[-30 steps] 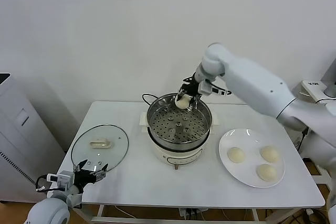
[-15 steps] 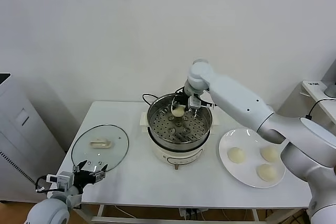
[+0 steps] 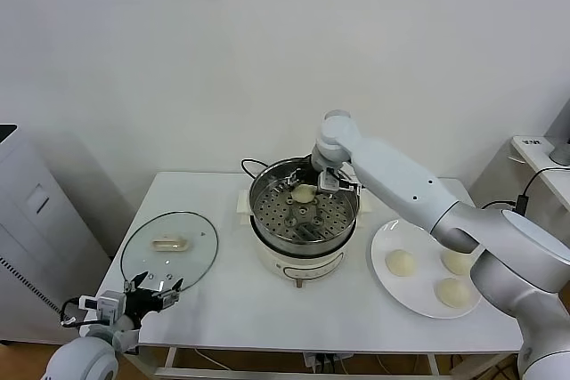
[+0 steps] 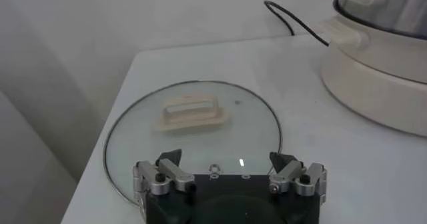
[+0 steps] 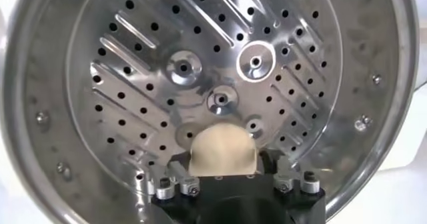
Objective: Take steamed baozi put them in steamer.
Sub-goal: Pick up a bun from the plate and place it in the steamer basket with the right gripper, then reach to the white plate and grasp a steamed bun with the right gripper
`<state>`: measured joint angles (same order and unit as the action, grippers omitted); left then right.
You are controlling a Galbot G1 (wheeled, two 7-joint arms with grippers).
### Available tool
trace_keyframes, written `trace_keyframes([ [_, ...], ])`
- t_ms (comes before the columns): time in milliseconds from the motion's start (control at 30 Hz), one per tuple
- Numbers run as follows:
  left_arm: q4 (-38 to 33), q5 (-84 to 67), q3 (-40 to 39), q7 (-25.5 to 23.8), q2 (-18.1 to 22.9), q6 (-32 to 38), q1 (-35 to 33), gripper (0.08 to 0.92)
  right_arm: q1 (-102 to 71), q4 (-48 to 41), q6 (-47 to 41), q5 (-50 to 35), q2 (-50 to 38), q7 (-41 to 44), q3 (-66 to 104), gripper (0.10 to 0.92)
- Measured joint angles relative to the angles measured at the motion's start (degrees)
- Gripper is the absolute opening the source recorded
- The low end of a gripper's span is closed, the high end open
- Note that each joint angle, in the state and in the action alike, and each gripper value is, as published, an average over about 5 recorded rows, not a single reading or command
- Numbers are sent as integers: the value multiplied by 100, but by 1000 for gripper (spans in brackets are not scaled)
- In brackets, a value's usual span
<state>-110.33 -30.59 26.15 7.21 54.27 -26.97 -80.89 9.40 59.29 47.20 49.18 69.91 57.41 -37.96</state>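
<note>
Since a second ago your right pincer [image 3: 309, 186] has dropped from the rim into the round shiny steel steamer basket [image 3: 267, 186], jaws now apart, the cream-white baozi bun [image 5: 221, 151] resting on the perforated floor between them. Lift straight up so neither finger drags it. Left pincer [image 4: 229, 177] waits open beside the glass lid [image 4: 140, 122].

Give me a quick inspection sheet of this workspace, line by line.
Surface: white table.
Job's things: one baozi on the perforated floor of the steamer, at its far side; three baozi on the white plate.
Clutter: glass lid lying flat left of the steamer.
Grippers: right tool inside the steamer, fingers either side of the baozi, open; left tool open, hanging at the table's near left edge by the lid.
Cables: black cord behind the steamer.
Surroundings: plain white wall; grey cabinet at left.
</note>
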Motion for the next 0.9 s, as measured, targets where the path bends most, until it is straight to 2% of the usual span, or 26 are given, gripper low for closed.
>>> trace_keyframes([
  [233, -55, 43, 14, 9, 35, -13, -17, 823, 573, -128, -1, -1281, -251, 387, -413, 822],
  [633, -141, 63, 83, 19, 86, -14, -84, 823, 2013, -319, -59, -4299, -986, 1242, -2061, 823],
  [767, -151, 64, 84, 24, 102, -22, -66, 823, 2299, -255, -495, -5152, -1343, 1370, -2650, 823],
  [900, -133, 61, 84, 25, 87, -23, -52, 823, 2436, -144, -1396, -5812, -1711, 1429, -3059, 823],
])
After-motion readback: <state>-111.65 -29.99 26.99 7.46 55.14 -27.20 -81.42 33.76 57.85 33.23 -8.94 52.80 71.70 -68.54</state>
